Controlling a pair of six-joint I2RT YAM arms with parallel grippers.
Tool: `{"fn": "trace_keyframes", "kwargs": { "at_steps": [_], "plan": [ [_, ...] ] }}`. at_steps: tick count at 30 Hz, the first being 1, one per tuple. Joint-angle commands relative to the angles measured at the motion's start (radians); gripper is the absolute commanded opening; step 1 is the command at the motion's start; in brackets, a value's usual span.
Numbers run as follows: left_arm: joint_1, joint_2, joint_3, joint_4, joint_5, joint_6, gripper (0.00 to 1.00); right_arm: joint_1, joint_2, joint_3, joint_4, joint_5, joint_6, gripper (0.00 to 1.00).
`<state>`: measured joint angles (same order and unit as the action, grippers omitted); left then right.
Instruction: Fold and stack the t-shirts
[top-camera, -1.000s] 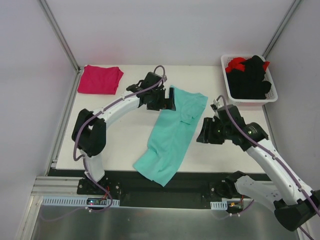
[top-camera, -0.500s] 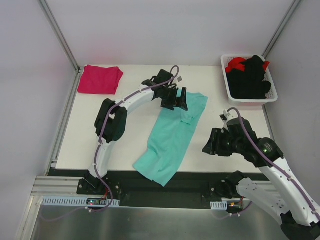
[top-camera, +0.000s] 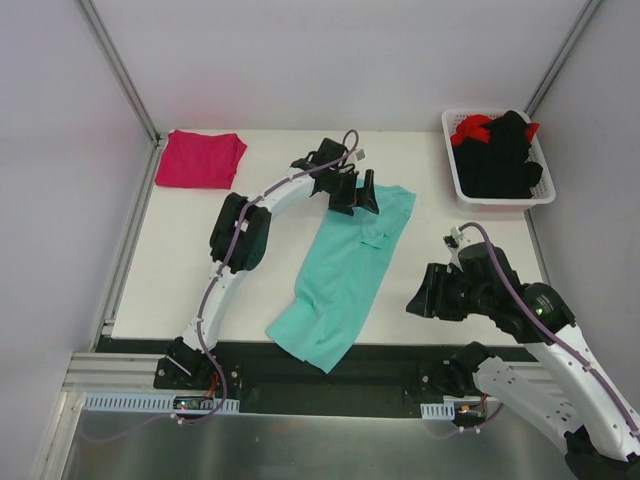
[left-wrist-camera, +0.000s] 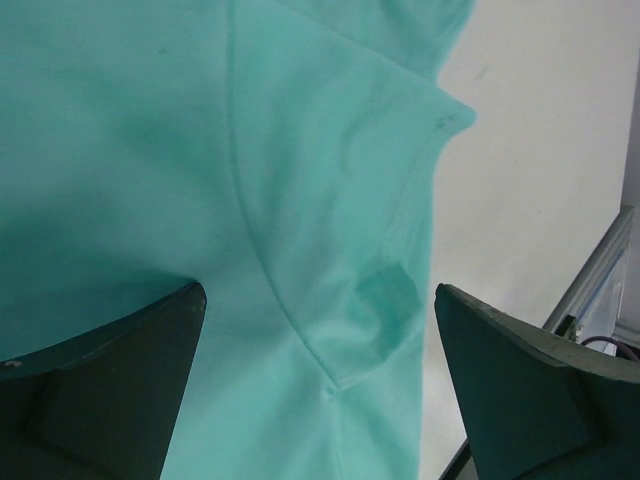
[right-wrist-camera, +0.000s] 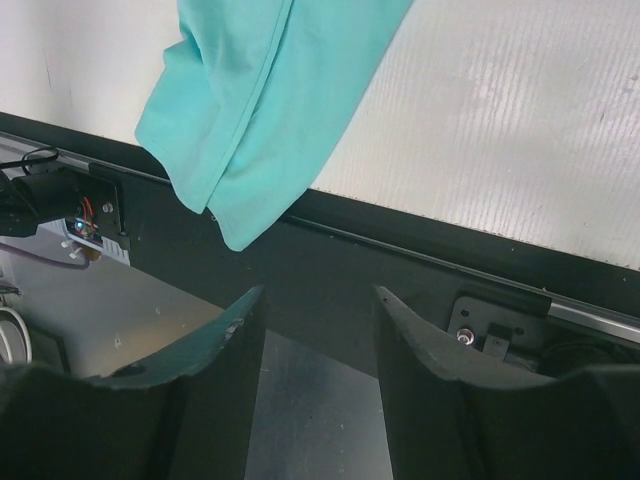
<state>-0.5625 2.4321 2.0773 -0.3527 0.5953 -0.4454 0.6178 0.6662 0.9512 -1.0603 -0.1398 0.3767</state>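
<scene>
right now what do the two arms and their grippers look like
The left arm and right arm are slim white links with bulky black joints, a purple cable running along each. The left gripper and right gripper are black, each with two dark wedge-shaped fingers.

Teal t-shirt (top-camera: 345, 270) lies rumpled and diagonal, lower end overhanging the tabletop (top-camera: 200, 270) edge. Magenta t-shirt (top-camera: 202, 158) folded, far-left corner

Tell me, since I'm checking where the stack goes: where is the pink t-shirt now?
In the top view, the pink t-shirt lies folded at the far left corner of the table, well apart from the teal t-shirt spread mid-table.
</scene>
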Motion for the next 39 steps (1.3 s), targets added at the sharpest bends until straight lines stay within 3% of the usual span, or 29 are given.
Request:
{"fn": "trace_keyframes", "kwargs": {
  "at_steps": [1,14,27,39],
  "plan": [
    [0.042,0.053,0.033,0.012,0.0,-0.045,0.99,0.014,-0.017,0.003,-0.029,-0.015,0.028,0.5],
    [0.131,0.074,0.033,0.024,-0.072,-0.075,0.99,0.017,-0.027,-0.003,-0.044,-0.021,0.024,0.5],
    [0.24,0.127,0.136,0.026,-0.095,-0.104,0.99,0.02,-0.045,-0.023,-0.079,-0.011,0.021,0.51],
    [0.294,0.004,0.121,0.029,-0.12,-0.082,0.99,0.023,-0.027,-0.061,-0.04,-0.015,0.025,0.52]
  ]
}}
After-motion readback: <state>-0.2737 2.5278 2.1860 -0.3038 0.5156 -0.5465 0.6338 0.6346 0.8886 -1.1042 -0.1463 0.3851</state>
